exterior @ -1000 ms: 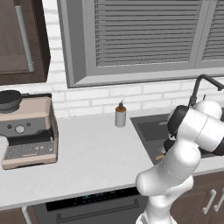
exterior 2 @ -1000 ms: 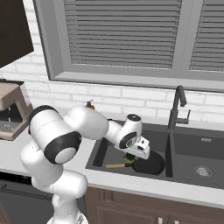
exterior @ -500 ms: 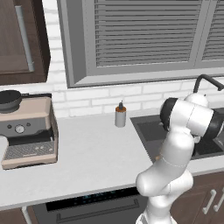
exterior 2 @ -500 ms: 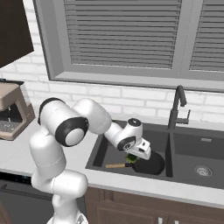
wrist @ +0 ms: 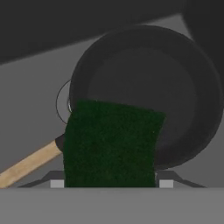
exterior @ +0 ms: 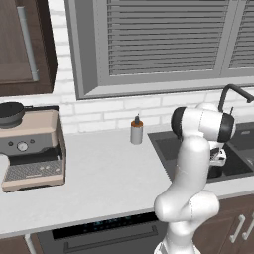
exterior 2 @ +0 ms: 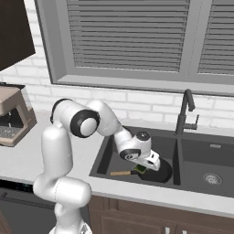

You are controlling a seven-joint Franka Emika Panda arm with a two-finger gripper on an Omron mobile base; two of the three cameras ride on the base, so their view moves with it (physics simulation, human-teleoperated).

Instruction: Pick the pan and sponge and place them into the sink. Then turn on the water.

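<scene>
The black pan [exterior 2: 157, 172] lies on the floor of the sink's [exterior 2: 106, 153] left basin, its wooden handle [exterior 2: 120, 172] pointing left. In the hand view the pan [wrist: 148, 83] sits just beyond the fingers, partly covering a round drain [wrist: 62, 103]. My gripper [exterior 2: 145, 165] reaches down into that basin, shut on the green sponge [exterior 2: 140, 169]. The sponge [wrist: 111, 144] spans the gap between the two fingertips [wrist: 57, 183] and hangs over the pan's near rim and the handle's root. From the left base view the gripper [exterior: 217, 158] is low inside the sink [exterior: 166, 144]. No water runs from the tap [exterior 2: 184, 112].
The right basin has a steel drain [exterior 2: 211, 178]. On the counter stand a soap bottle [exterior: 136, 131] by the wall and a coffee machine [exterior: 30, 149] with a dark pot [exterior: 10, 112] on top. A window with blinds runs behind the sink.
The arm has swung and the hand has sunk a little lower and to the right in the left basin, carrying the sponge closer to the pan. The pan has stayed put.
</scene>
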